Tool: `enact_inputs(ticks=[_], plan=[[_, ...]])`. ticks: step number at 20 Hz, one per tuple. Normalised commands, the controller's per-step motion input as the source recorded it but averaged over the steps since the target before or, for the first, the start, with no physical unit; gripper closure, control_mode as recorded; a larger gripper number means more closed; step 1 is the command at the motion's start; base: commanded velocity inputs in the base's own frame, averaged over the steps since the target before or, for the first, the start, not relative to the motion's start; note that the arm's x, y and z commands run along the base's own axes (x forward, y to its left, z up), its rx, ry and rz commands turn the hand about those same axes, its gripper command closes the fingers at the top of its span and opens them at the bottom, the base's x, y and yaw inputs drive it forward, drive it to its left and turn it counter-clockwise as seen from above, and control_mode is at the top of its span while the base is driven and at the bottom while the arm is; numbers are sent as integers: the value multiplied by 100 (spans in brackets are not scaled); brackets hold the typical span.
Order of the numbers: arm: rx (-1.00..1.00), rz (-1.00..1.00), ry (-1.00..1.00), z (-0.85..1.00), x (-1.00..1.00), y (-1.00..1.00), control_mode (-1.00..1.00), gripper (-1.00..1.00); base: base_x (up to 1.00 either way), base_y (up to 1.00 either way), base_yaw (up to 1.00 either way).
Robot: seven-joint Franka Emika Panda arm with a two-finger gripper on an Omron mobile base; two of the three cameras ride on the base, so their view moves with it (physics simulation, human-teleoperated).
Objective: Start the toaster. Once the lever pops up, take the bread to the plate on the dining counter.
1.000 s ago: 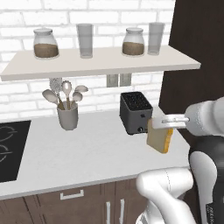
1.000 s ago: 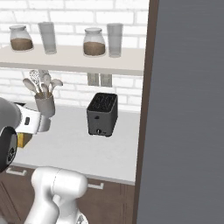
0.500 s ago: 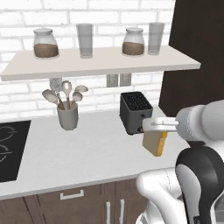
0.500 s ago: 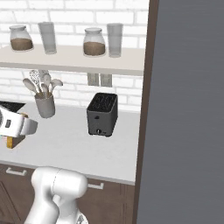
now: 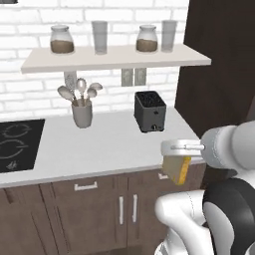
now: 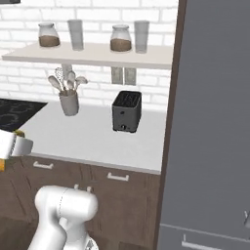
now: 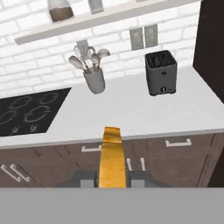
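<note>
Tan bread is clamped in the pincer, lifted clear of the toaster; the plate is yet to be reached.

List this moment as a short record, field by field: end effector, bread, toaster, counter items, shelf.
end effector: shut on the bread, held out past the counter's front edge
bread: hanging below the end effector, in front of the cabinets, clear of the toaster
toaster: upright on the white counter near the brick wall, slots empty
utensil holder: left of the toaster, holding spoons
cooktop: black, at the counter's left end
shelf: two jars, two glasses
</note>
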Motion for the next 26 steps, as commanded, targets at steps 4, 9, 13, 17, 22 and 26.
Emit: enact_inputs(ticks=[4, 9, 13, 17, 22, 26], plan=[[0, 0, 0, 0, 0, 0, 100, 100, -72, 38, 37], [0, 0, 0, 0, 0, 0, 100, 100, -43, 20, 69], [0, 0, 0, 0, 0, 0, 100, 100, -18, 1, 86], [0, 0, 0, 0, 0, 0, 100, 100, -25, 0, 90], [0, 0, 0, 0, 0, 0, 100, 100, -28, 0, 89], [0, 0, 0, 0, 0, 0, 100, 100, -30, 0, 73]])
